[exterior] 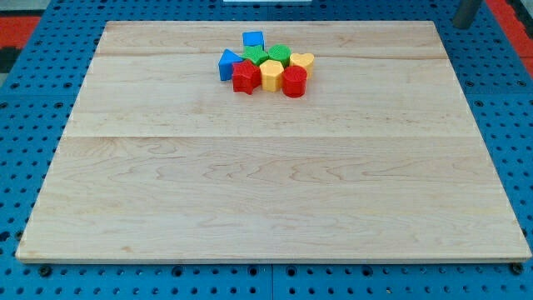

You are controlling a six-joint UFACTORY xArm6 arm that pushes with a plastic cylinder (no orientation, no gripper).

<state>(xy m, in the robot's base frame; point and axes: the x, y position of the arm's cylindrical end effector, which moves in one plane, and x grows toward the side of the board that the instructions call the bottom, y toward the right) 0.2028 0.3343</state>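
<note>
Several small blocks huddle together near the board's top middle. A blue cube (253, 38) sits at the top of the group, slightly apart. A blue wedge-like block (227, 63) is on the left. Two green blocks (256, 56) (278, 54) sit in the middle row, with a yellow heart (301, 61) at the right. Along the front stand a red star (245, 77), a yellow block (272, 75) and a red block (294, 82). My tip (464, 25) shows at the view's top right corner, off the board and far to the right of the blocks, touching none.
The light wooden board (275, 192) lies on a blue perforated table (25, 108). Red areas show at the view's top corners.
</note>
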